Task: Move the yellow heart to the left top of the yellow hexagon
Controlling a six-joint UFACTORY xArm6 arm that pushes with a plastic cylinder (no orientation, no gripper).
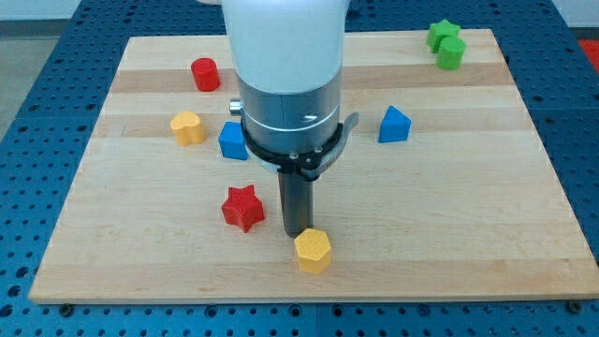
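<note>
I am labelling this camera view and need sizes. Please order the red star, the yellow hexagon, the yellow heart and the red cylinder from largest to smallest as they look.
1. red star
2. yellow hexagon, close to the star; both lie nearer the view's bottom, so their real size is unsure
3. yellow heart
4. red cylinder, nearly like the heart

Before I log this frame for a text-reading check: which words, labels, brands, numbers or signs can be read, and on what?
None: no text can be read anywhere.
The board, the blocks and the arm carry no readable marks.
The small dark spot on the arm's metal collar looks like a screw or hole, not a character.
</note>
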